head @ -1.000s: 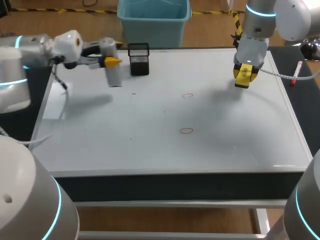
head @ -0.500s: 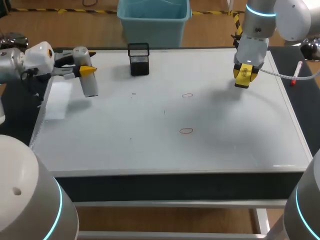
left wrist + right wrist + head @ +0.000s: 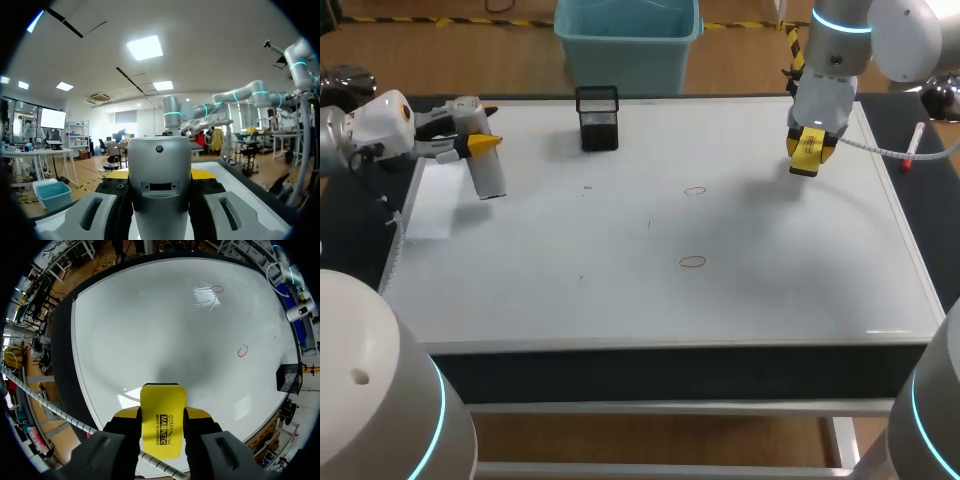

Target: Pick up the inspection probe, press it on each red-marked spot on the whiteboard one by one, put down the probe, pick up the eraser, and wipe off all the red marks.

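1. left claw (image 3: 480,143) is clamped on the inspection probe (image 3: 488,178). In the left wrist view the silver barrel of the inspection probe (image 3: 160,200) is squeezed from two sides between the fingers (image 3: 95,215).
2. The inspection probe is held tilted and hangs down from the left claw, over the edge of the whiteboard surface (image 3: 650,310) on the left arm's side. Its lower end is clear of the surface.
3. right claw (image 3: 809,153) is clamped on the yellow eraser (image 3: 804,145). In the right wrist view the eraser (image 3: 162,427) is pinched on both sides by the yellow-tipped fingers (image 3: 200,416).
4. The eraser is held clear above the surface. A soft shadow is seen on the board just ahead of the right claw.
5. Two red rings are drawn on the surface: red mark A (image 3: 695,190) and red mark B (image 3: 692,262). Both are unwiped.
6. Both marks lie ahead of the right claw, with red mark A (image 3: 243,351) nearer to it and red mark B (image 3: 217,289) farther out. Both are well apart from the left claw.
7. A black mesh holder (image 3: 598,118) stands upright on the surface between the two claws. It is nearer the left claw, apart from the probe, and sits beyond red mark A as seen from the right claw.
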Motion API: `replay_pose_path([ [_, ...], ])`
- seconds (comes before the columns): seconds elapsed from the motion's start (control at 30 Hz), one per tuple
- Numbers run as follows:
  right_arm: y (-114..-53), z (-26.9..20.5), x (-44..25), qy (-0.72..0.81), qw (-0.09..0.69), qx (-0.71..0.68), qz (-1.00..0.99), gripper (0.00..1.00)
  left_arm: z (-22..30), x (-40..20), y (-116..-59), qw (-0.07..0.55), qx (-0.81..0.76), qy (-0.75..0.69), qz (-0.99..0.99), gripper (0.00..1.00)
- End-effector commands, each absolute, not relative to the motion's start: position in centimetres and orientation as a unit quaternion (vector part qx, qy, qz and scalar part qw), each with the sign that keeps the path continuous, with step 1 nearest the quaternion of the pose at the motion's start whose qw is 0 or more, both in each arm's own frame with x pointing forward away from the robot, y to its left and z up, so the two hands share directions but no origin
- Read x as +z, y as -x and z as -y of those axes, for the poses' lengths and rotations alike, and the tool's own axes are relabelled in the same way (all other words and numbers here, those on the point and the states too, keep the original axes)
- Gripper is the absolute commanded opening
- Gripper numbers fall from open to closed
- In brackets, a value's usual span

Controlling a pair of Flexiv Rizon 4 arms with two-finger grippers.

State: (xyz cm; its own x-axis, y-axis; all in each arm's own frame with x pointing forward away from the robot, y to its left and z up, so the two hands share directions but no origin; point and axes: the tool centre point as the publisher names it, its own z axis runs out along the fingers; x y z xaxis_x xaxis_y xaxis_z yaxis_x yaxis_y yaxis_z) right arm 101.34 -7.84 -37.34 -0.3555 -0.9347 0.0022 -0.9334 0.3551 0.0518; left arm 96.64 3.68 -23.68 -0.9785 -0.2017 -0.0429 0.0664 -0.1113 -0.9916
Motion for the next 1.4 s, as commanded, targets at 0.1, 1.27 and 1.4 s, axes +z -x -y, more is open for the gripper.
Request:
replay_pose_path([
  [0.1, -99.9, 2.8, -35.6, -0.618, -0.009, 0.004, 0.786, 0.00, -3.5, -23.4, -96.4, 0.095, -0.742, 0.055, -0.661, 0.00],
  [1.27, -95.2, -15.9, -39.2, -0.772, -0.009, -0.006, 0.635, 0.00, -3.5, -23.4, -96.4, 0.095, -0.742, 0.055, -0.661, 0.00],
  [1.4, -95.5, -15.8, -39.8, -0.773, -0.009, -0.010, 0.634, 0.00, -3.5, -23.4, -96.4, 0.095, -0.742, 0.055, -0.661, 0.00],
])
